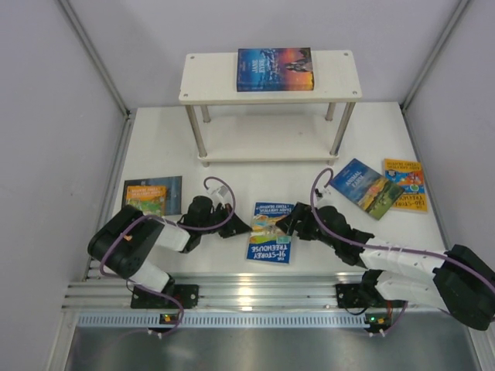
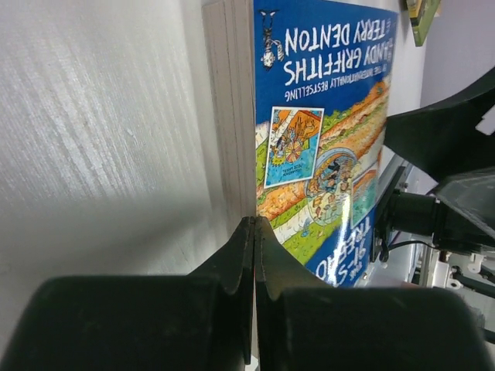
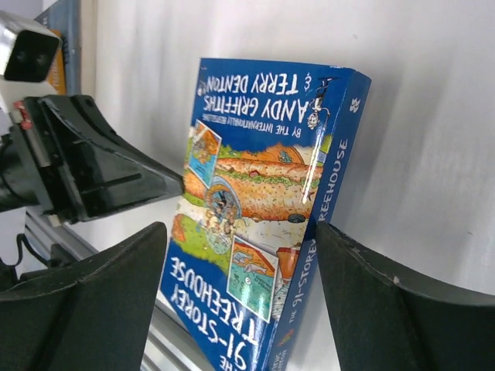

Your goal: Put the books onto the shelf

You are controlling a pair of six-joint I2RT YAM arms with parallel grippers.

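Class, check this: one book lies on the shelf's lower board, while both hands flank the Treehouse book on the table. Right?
Not quite. The top external view shows that book on the shelf's top board, not the lower. The left hand and right hand do flank the Treehouse book.

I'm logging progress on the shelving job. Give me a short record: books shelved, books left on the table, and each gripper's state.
shelf: two-tier cream rack, far side of table
on shelf: one sunset book, flat on the top board
on table, middle: treehouse book, flat
on table, left: green book, seemingly lying on a dark book
on table, right: blue book and orange book, side by side
left gripper: shut, tips at the treehouse book's page edge
right gripper: open, fingers either side of the treehouse book
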